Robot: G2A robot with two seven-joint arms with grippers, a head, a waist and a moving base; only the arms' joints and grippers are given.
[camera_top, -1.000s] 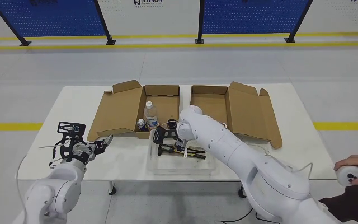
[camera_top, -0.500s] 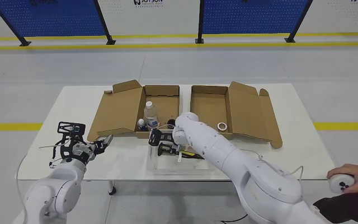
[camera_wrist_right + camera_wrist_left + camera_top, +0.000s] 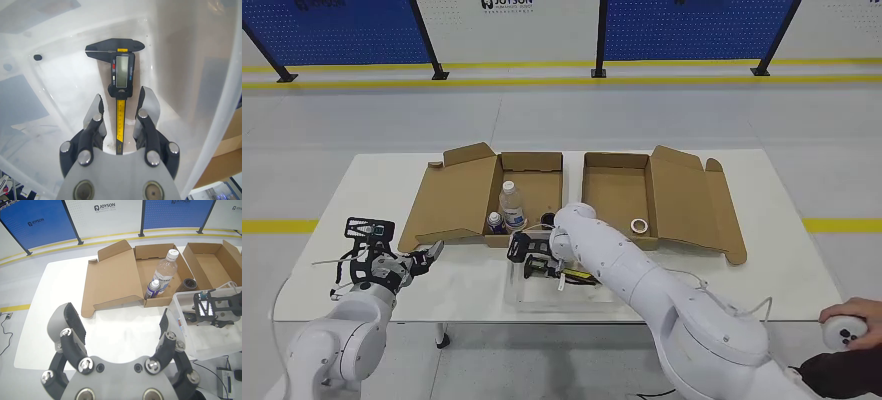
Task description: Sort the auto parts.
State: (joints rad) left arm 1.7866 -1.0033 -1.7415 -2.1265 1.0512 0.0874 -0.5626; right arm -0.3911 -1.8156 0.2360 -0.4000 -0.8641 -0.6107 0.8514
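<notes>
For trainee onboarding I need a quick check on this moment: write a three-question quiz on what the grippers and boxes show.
1. True or false: the right gripper is shut on the digital caliper.
2. Which thing lies in the right cardboard box? A) a spray can B) a ring-shaped roll C) a clear bottle
3. Fill in: the left gripper, over the table, has its fingers ___.

Key: 1 false, its fingers stand apart on either side of the caliper's yellow beam. 2 B. 3 open.
</notes>
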